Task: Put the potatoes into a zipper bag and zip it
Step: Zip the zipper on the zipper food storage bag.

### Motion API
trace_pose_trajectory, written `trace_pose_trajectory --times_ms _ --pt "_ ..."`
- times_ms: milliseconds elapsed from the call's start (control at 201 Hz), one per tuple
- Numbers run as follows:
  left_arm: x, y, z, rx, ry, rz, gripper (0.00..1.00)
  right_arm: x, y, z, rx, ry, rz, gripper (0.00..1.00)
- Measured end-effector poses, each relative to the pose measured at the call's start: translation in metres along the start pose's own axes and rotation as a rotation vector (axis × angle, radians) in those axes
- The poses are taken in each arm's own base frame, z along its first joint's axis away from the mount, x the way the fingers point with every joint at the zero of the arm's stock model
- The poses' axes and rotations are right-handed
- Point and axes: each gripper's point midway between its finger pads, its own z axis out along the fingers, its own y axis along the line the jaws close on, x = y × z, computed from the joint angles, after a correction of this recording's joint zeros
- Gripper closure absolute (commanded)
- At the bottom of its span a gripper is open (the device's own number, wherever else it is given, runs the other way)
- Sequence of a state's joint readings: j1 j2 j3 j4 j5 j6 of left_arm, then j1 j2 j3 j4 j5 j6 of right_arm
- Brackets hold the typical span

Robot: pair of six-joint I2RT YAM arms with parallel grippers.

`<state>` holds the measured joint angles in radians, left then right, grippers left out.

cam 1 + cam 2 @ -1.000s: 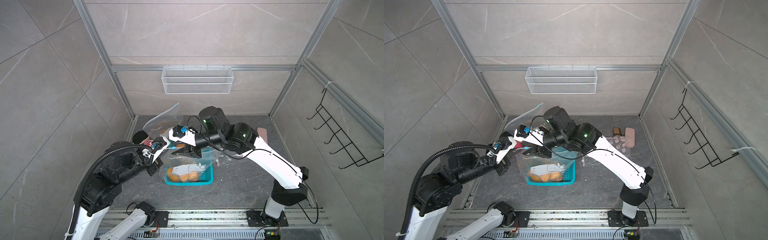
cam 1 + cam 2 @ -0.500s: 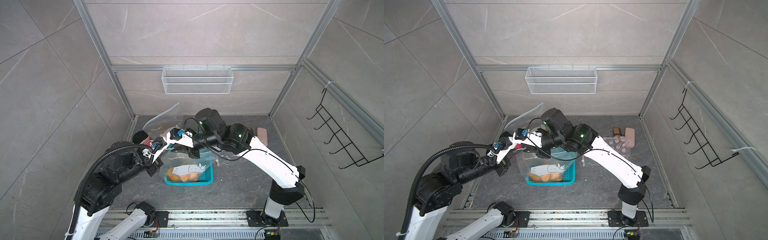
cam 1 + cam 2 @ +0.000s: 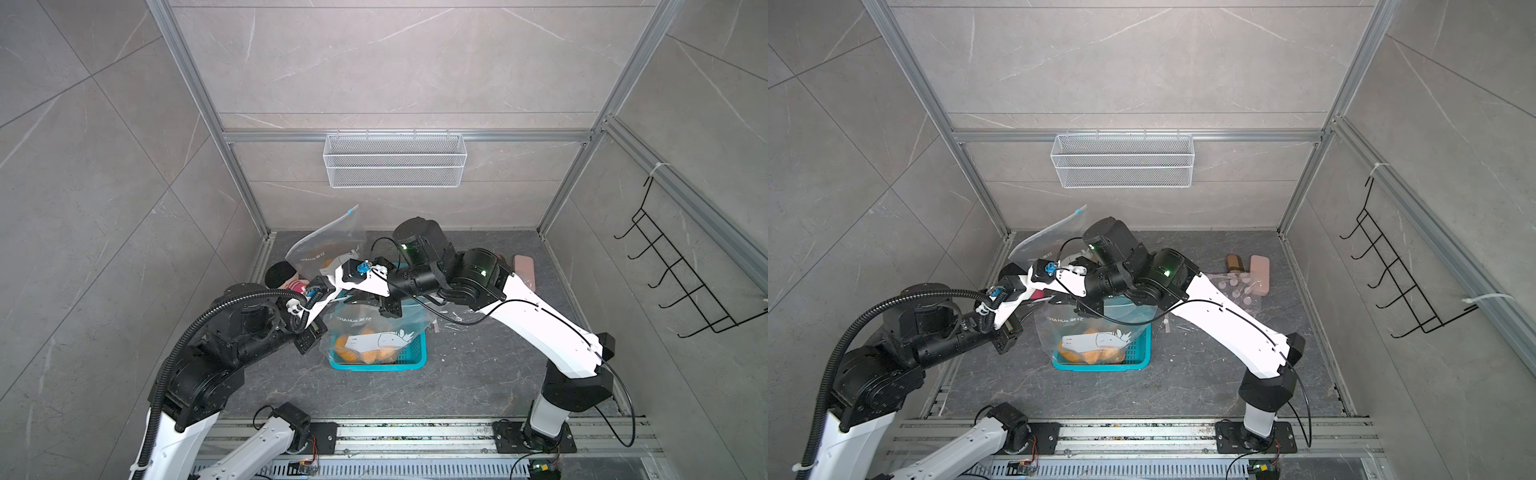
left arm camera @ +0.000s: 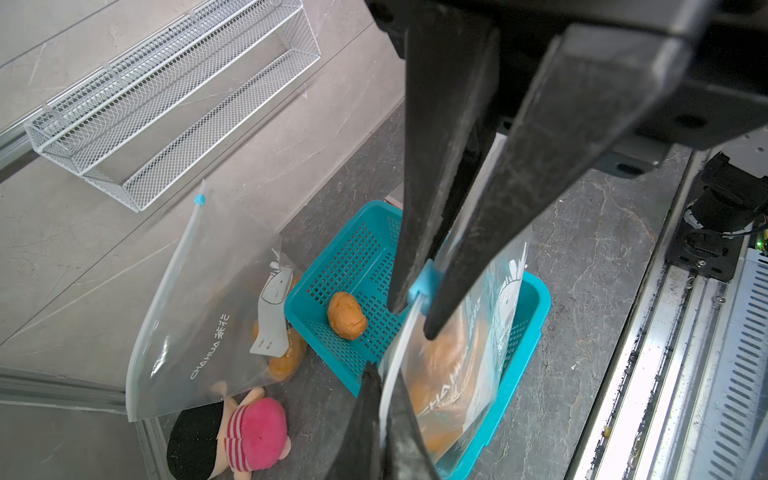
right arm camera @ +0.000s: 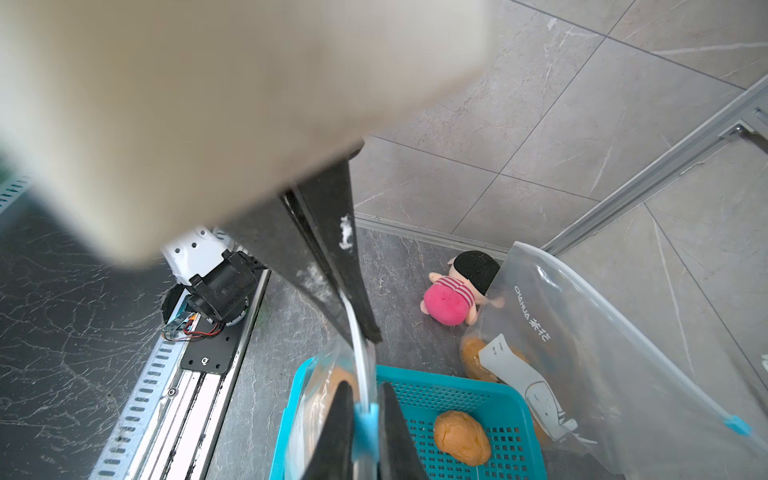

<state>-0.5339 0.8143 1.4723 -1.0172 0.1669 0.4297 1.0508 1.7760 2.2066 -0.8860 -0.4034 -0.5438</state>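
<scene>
- The left pincer (image 4: 382, 376) is pressed together on the white zip strip (image 4: 395, 353) of the zipper bag (image 4: 457, 361). Its finger bases are cut off at the frame edge.
- The right pincer (image 5: 365, 392) is pinching the blue slider (image 4: 424, 286) on that same strip. Whether the seal between the two grips is closed cannot be told.
- In both top views the wrist housings cover both grips.
- A blurred pale arm casing blocks the upper part of the right wrist view.
- The zipper bag stands in the teal basket (image 3: 417, 353) on the worktop (image 3: 457, 386). The potatoes (image 3: 365, 355) sit at its bottom, and their number is unreadable behind the label and plastic.
- One loose potato (image 4: 347, 316) lies on the basket floor beside the bag.
- Farther back, a second bag (image 4: 199, 316) leans by the rear wall. The further potatoes (image 4: 286, 357) inside are partly masked by its label.
- The plush doll (image 4: 253, 432) lies beside it, largely hidden behind the left arm in the top views.
</scene>
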Motion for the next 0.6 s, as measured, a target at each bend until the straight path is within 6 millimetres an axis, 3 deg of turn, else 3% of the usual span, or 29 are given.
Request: trace_pose_trajectory --times_ms 602 --pt "-0.0011 -0.0048 -0.0002 0.028 -0.005 -0.009 1.00 0.0091 0.0099 -0.0060 0.006 0.017 -0.045 0.93"
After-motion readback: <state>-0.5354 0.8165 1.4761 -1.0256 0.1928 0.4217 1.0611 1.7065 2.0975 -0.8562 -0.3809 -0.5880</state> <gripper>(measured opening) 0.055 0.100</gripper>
